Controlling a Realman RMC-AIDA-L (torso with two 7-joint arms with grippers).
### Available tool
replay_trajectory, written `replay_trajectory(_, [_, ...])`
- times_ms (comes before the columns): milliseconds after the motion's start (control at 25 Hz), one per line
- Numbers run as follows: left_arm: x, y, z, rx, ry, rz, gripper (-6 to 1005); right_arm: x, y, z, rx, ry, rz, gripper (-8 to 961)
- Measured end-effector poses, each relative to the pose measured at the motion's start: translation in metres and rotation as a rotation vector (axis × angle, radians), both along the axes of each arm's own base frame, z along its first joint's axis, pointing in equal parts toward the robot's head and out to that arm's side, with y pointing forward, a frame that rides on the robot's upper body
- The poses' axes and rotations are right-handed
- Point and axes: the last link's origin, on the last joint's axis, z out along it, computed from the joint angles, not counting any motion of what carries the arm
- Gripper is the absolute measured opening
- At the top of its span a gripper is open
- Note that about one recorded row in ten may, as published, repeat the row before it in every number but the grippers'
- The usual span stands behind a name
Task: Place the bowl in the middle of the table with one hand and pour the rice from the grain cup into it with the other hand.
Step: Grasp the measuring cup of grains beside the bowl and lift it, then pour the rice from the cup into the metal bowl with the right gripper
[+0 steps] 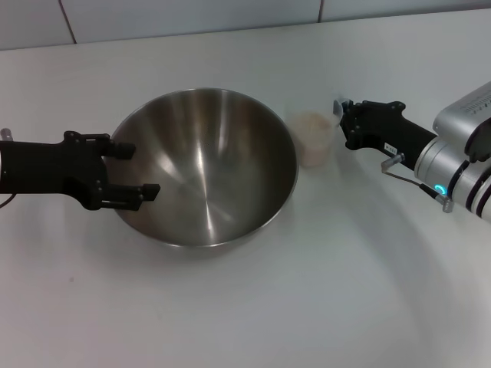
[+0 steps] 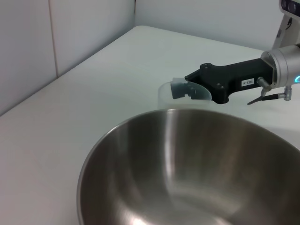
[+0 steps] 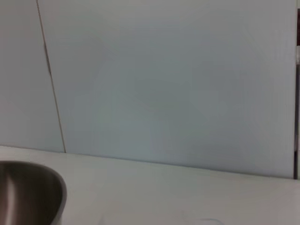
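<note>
The bowl (image 1: 205,165) sits mid-table; the left gripper (image 1: 135,170), fingers spread wide, straddles its left-edge rim. The grain cup (image 1: 314,139) of rice (image 1: 312,125) stands just right of the bowl, the right gripper (image 1: 343,123) at its rim; that gripper's fingers are nearly closed.

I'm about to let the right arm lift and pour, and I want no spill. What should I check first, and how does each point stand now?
1. Bowl near the table's middle: ok.
2. Bowl empty, ready for rice: ok.
3. Cup upright, rice still inside: ok.
4. Right gripper at the cup: ok; the left wrist view shows a finger at the cup's rim.
5. Firm hold on the cup: cannot tell.
6. Left gripper clear of the pour path: ok; open, at the bowl's rim on the side away from the cup.
</note>
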Motion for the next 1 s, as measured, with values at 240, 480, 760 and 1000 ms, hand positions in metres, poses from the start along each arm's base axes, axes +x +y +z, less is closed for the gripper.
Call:
replay_trajectory(240, [0.001, 0.000, 0.002, 0.003, 0.002, -0.006, 827, -0.007, -0.007, 0.016, 0.112, 0.065, 0.084, 7])
replay_trajectory(480, [0.005, 0.000, 0.005, 0.002, 0.005, -0.022, 827, -0.036, -0.025, 0.033, 0.280, 0.027, 0.380, 6])
replay_trajectory(760, [0.009, -0.001, 0.006, -0.008, 0.016, -0.039, 827, -0.074, -0.022, 0.010, 0.429, -0.267, 0.630, 6])
replay_trajectory(1000, [0.010, -0.002, 0.006, -0.015, 0.038, -0.039, 827, -0.096, -0.023, -0.017, 0.577, -0.720, 0.809, 7])
